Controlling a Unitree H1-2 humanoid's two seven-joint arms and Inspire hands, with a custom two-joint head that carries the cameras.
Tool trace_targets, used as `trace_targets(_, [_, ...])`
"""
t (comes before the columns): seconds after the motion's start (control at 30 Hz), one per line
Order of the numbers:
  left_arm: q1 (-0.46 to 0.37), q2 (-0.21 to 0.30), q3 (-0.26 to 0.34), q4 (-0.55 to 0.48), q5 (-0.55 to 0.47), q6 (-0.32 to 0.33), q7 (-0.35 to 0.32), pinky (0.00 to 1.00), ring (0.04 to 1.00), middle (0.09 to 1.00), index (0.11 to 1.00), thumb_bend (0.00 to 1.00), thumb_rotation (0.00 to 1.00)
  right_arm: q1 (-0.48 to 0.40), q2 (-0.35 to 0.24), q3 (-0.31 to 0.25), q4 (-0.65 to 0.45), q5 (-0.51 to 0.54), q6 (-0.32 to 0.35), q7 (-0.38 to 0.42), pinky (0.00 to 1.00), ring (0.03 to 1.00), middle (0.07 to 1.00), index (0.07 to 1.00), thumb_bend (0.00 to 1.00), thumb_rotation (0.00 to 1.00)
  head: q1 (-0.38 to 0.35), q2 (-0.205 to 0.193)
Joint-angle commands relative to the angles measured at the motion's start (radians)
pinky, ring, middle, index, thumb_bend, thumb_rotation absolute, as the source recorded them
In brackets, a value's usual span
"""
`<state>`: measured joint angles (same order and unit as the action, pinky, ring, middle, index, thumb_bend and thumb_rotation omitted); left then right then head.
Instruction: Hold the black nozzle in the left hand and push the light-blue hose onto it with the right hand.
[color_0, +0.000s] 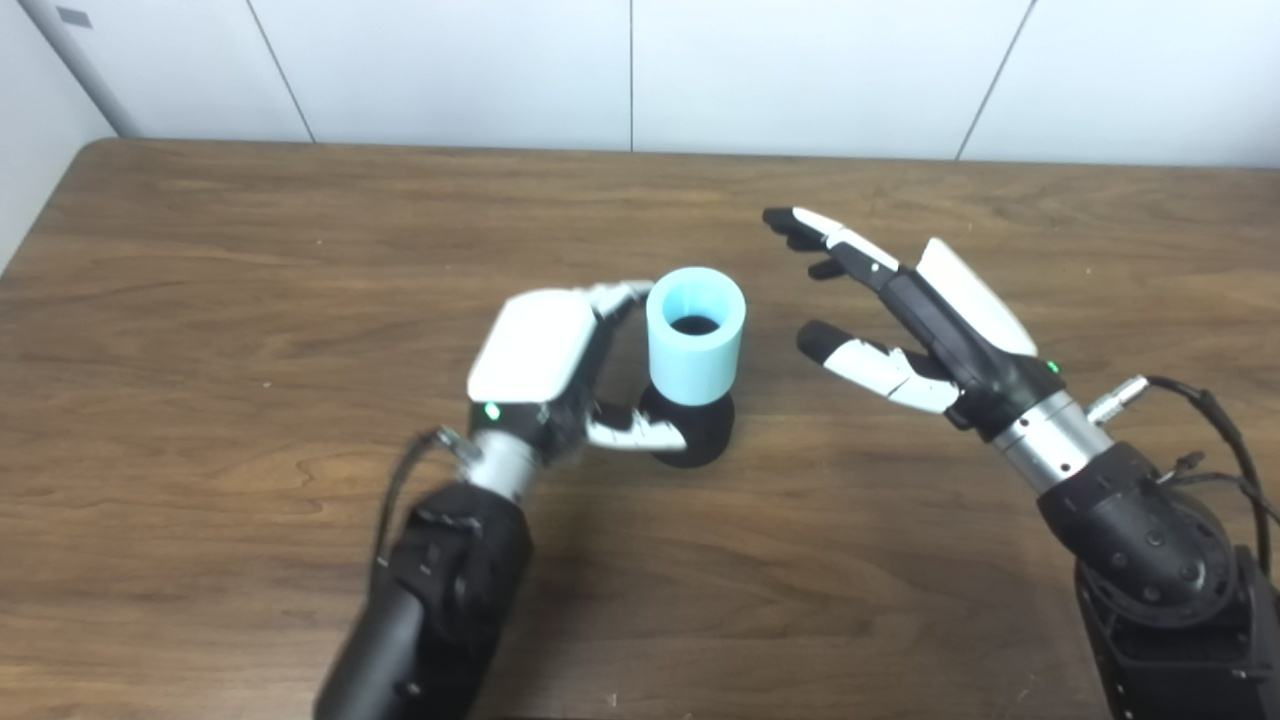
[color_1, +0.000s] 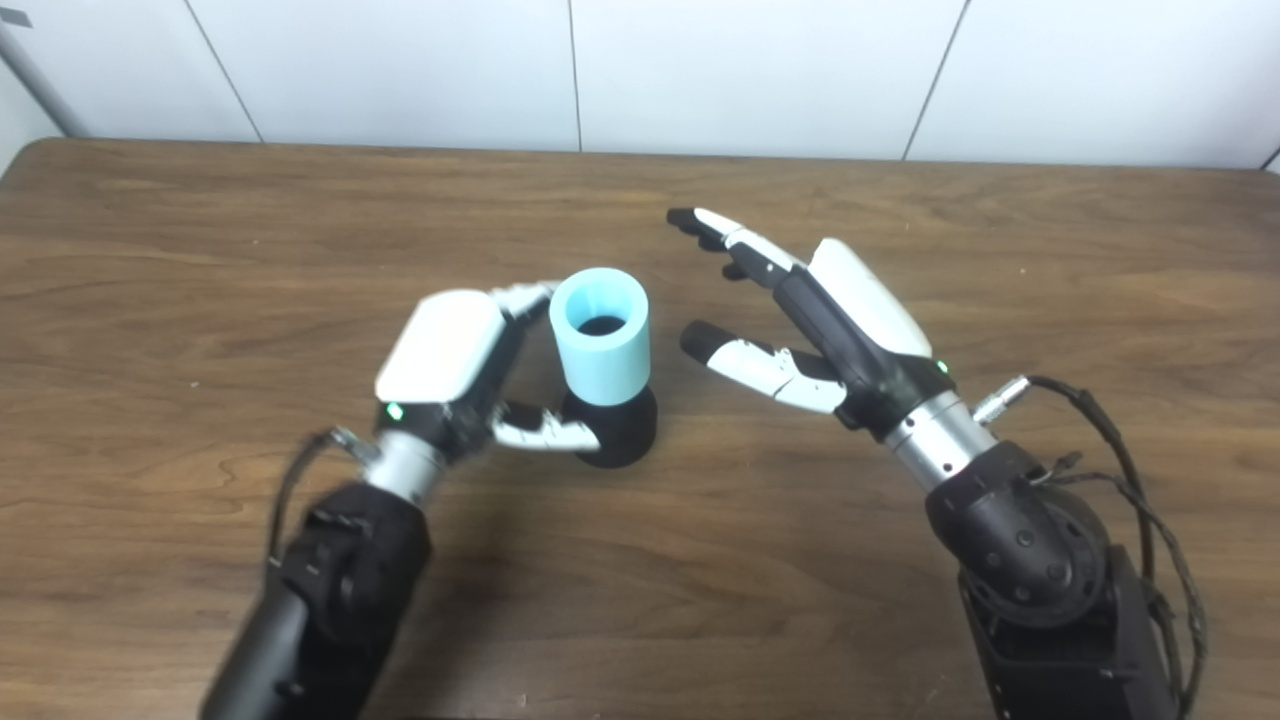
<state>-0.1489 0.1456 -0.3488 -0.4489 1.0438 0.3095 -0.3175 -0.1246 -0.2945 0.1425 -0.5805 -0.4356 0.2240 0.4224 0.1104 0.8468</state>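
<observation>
The light-blue hose (color_0: 695, 335) stands upright as a short tube, seated on top of the black nozzle (color_0: 700, 430), which rests on the wooden table (color_0: 250, 300). My left hand (color_0: 560, 365) is at their left side. Its thumb lies against the front of the nozzle's base, and its fingers (color_0: 622, 294) curl behind the hose, so it grips the pair. My right hand (color_0: 900, 310) hovers to the right of the hose, a short gap away. It is open, with fingers stretched out and thumb apart, and holds nothing.
The table's back edge meets a white panelled wall (color_0: 640, 70). Black cables (color_0: 1220, 440) loop off my right wrist near the right edge of the picture.
</observation>
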Motion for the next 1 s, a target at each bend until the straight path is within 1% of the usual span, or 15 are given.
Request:
trace_targets(0.0, [-0.043, 0.019, 0.029, -0.055, 0.022, 0.014, -0.054, 0.56, 0.726, 0.765, 0.754, 1.00, 0.37, -0.017, -0.003, -0.009, -0.013, -0.003, -0.019, -0.031, 0.78, 0.873, 0.903, 0.916, 0.51, 1.00, -0.001, 0.001])
trace_targets(0.07, [-0.061, 0.041, 0.060, -0.082, 0.018, 0.022, -0.108, 0.58, 0.735, 0.761, 0.749, 1.00, 0.36, -0.013, -0.001, -0.010, -0.010, -0.004, -0.022, -0.036, 0.77, 0.868, 0.901, 0.916, 0.51, 1.00, -0.003, 0.001])
trace_targets(0.13, [-0.083, 0.079, 0.104, -0.111, -0.005, 0.037, -0.179, 0.60, 0.745, 0.764, 0.749, 1.00, 0.36, -0.009, -0.002, -0.012, -0.006, -0.004, -0.026, -0.044, 0.76, 0.864, 0.900, 0.916, 0.51, 1.00, -0.005, 0.000])
trace_targets(0.2, [-0.097, 0.110, 0.141, -0.130, -0.031, 0.045, -0.232, 0.61, 0.762, 0.776, 0.758, 1.00, 0.36, -0.004, -0.004, -0.012, -0.002, -0.006, -0.028, -0.050, 0.76, 0.861, 0.898, 0.914, 0.50, 1.00, -0.006, 0.000])
trace_targets(0.3, [-0.107, 0.143, 0.189, -0.135, -0.080, 0.045, -0.262, 0.56, 0.734, 0.758, 0.750, 1.00, 0.36, 0.003, -0.006, -0.012, 0.001, -0.004, -0.028, -0.057, 0.78, 0.867, 0.897, 0.913, 0.50, 1.00, -0.006, 0.000])
trace_targets(0.33, [-0.109, 0.151, 0.206, -0.138, -0.107, 0.059, -0.278, 0.56, 0.732, 0.757, 0.747, 1.00, 0.36, 0.005, -0.006, -0.013, 0.003, 0.000, -0.030, -0.059, 0.77, 0.867, 0.898, 0.913, 0.50, 1.00, -0.006, 0.000])
trace_targets(0.43, [-0.105, 0.183, 0.256, -0.151, -0.189, 0.096, -0.322, 0.63, 0.775, 0.781, 0.761, 1.00, 0.38, 0.013, -0.004, -0.015, 0.010, 0.008, -0.033, -0.066, 0.77, 0.867, 0.902, 0.913, 0.48, 1.00, -0.006, 0.000])
trace_targets(0.5, [-0.089, 0.195, 0.311, -0.157, -0.297, 0.124, -0.337, 0.65, 0.779, 0.792, 0.775, 1.00, 0.41, 0.021, -0.002, -0.020, 0.021, 0.019, -0.042, -0.076, 0.77, 0.865, 0.902, 0.910, 0.46, 1.00, -0.015, -0.001])
trace_targets(0.6, [-0.055, 0.206, 0.395, -0.149, -0.478, 0.128, -0.328, 0.62, 0.757, 0.784, 0.800, 1.00, 0.41, 0.034, 0.005, -0.025, 0.037, 0.036, -0.052, -0.094, 0.76, 0.853, 0.895, 0.899, 0.45, 1.00, -0.023, 0.000])
trace_targets(0.7, [-0.017, 0.204, 0.451, -0.144, -0.592, 0.144, -0.307, 0.69, 0.787, 0.792, 0.822, 1.00, 0.44, 0.050, 0.020, -0.031, 0.055, 0.060, -0.049, -0.112, 0.75, 0.844, 0.893, 0.902, 0.44, 1.00, -0.026, -0.001])
trace_targets(0.77, [0.020, 0.172, 0.496, -0.119, -0.681, 0.115, -0.254, 0.70, 0.795, 0.810, 0.820, 1.00, 0.45, 0.063, 0.044, -0.044, 0.069, 0.090, -0.041, -0.132, 0.74, 0.834, 0.887, 0.896, 0.45, 1.00, -0.029, -0.001])
trace_targets(0.83, [0.061, 0.138, 0.527, -0.089, -0.749, 0.064, -0.189, 0.70, 0.784, 0.812, 0.816, 0.93, 0.50, 0.075, 0.069, -0.056, 0.084, 0.115, -0.037, -0.152, 0.72, 0.830, 0.888, 0.895, 0.46, 1.00, -0.034, -0.002])
trace_targets(0.87, [0.083, 0.119, 0.539, -0.072, -0.776, 0.026, -0.152, 0.70, 0.779, 0.812, 0.817, 0.89, 0.53, 0.081, 0.085, -0.064, 0.090, 0.124, -0.029, -0.163, 0.71, 0.830, 0.888, 0.893, 0.47, 1.00, -0.040, -0.001])
trace_targets(0.93, [0.118, 0.087, 0.550, -0.049, -0.810, -0.029, -0.089, 0.68, 0.750, 0.782, 0.804, 0.84, 0.57, 0.091, 0.115, -0.079, 0.100, 0.146, -0.019, -0.183, 0.70, 0.837, 0.894, 0.885, 0.49, 1.00, -0.045, -0.001])
trace_targets(0.97, [0.144, 0.048, 0.562, -0.042, -0.824, -0.037, -0.045, 0.68, 0.745, 0.776, 0.801, 0.84, 0.58, 0.102, 0.136, -0.087, 0.108, 0.157, -0.016, -0.198, 0.70, 0.840, 0.895, 0.883, 0.49, 1.00, -0.046, -0.003])
